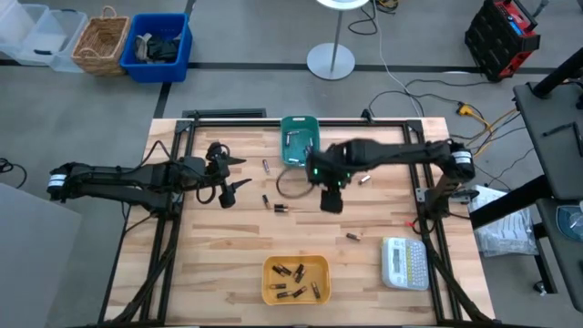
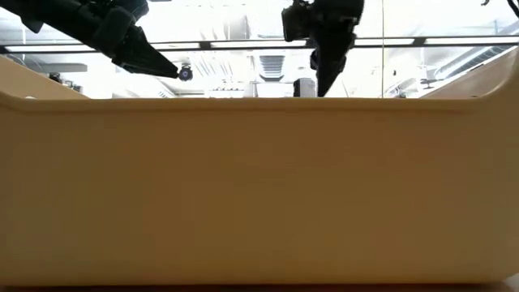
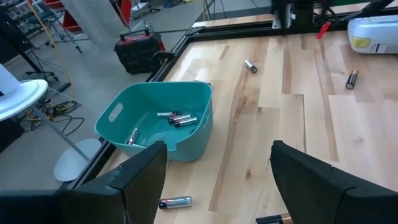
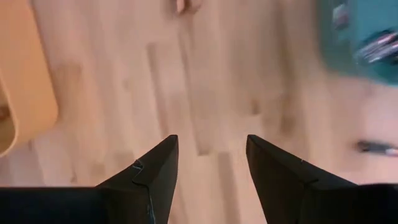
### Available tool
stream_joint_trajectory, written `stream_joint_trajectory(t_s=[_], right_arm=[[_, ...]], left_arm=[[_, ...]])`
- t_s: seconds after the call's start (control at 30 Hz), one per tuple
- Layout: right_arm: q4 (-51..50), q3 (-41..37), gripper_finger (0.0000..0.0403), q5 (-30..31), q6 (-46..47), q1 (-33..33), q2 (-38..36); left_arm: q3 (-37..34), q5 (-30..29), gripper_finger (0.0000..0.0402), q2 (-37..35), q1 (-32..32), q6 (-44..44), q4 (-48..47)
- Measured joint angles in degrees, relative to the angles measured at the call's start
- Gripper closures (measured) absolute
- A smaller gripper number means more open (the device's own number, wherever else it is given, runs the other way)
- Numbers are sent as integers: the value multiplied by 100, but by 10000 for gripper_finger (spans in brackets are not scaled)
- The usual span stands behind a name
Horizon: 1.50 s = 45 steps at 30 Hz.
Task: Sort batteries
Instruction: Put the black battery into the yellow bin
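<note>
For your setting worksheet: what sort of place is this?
Likely a robotics lab or workshop: two arms over a framed wooden table, cables across the grey floor, storage bins and a toolbox alongside.

I work in a robotics lab or workshop. My butcher-block surface sits on a hard grey floor inside a black metal frame, with loose cables trailing off it. Around it stand a white pedestal table, a red-and-black tool case, a blue bin, a wicker basket and clear plastic tubs.
</note>
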Motion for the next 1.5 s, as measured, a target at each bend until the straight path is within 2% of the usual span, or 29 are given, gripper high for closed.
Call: stream_joint_trajectory(t_s=[0.4,0.63,0.8,1.13,1.5], right_arm=[[193,-1198,222,13,1244,1285,0],[253,-1985,225,122,2193,1778,0],[453,-2405,209,214,2741,1975,4],[1452,-3160,177,302,2979,2218,4],[2146,-3764,173,298,3250,2218,-22]], left_arm=[[0,0,138,0,0,-40,-63],[0,0,138,0,2,-31,-61],[0,-2,138,-1,2,190,-37],[0,-7,138,-1,2,431,179],[0,-9,138,0,2,441,217]])
